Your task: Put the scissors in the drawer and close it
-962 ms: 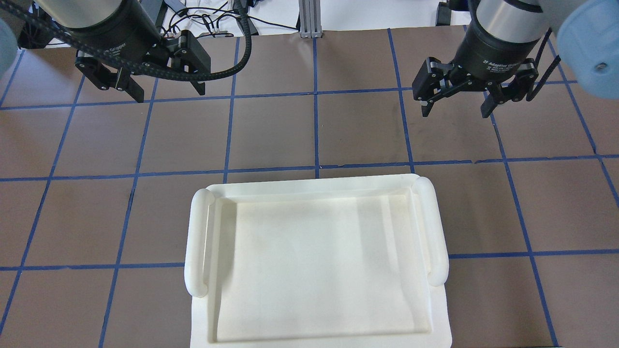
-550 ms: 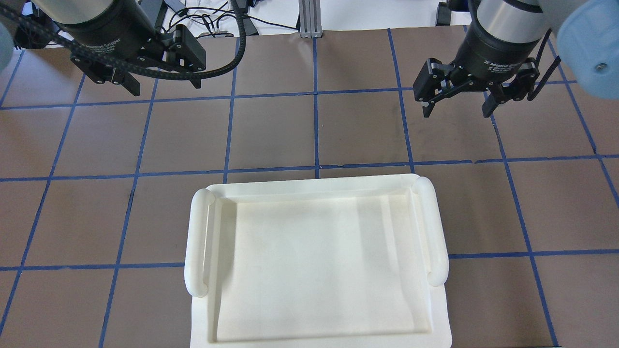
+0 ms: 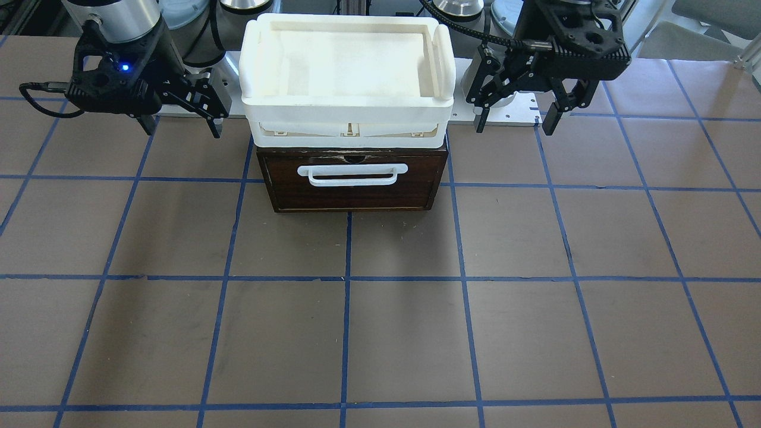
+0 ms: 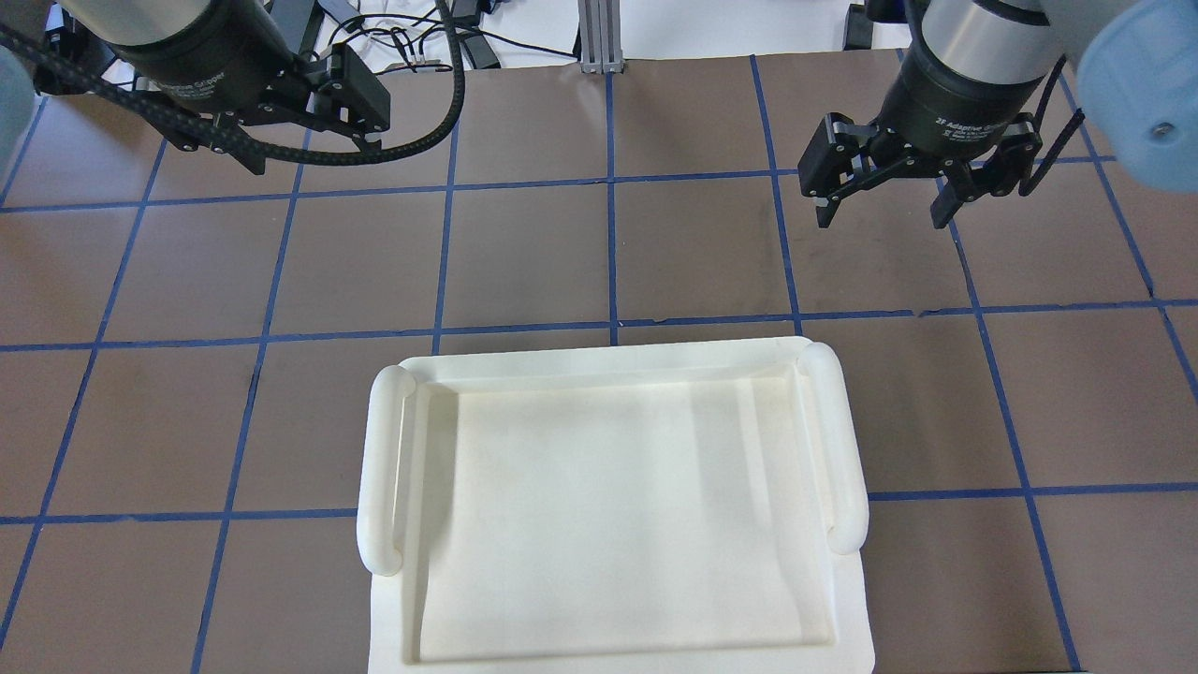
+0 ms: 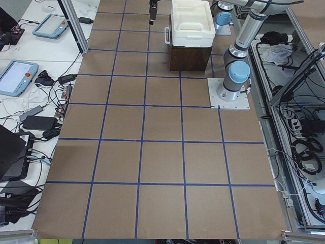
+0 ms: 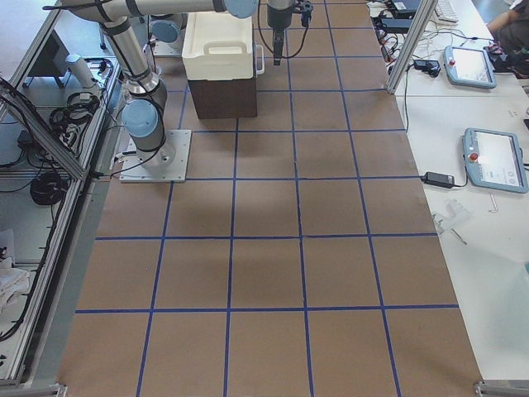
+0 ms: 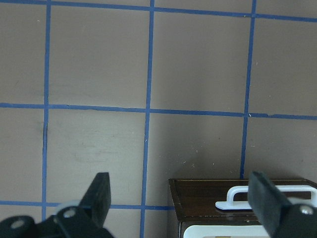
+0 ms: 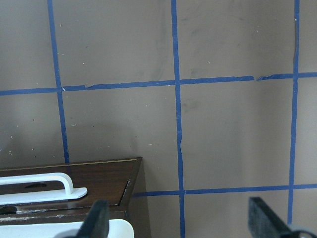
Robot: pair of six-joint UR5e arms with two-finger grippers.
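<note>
Left arm retreating; drawer shut, small grey-handled scissors out of sight.
Over 1 s the left gripper, spread and empty, drifted toward 11 o'clock in the overhead view. The right gripper, also spread, held at 1 o'clock of the white plastic tray. The dark brown wooden drawer sits flush. Scissors show in 0 views, so they are likely inside and the task looks finished.

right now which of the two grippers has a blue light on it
The right gripper: a small blue light glows on its wrist in the front-facing view; the left gripper shows none.
</note>
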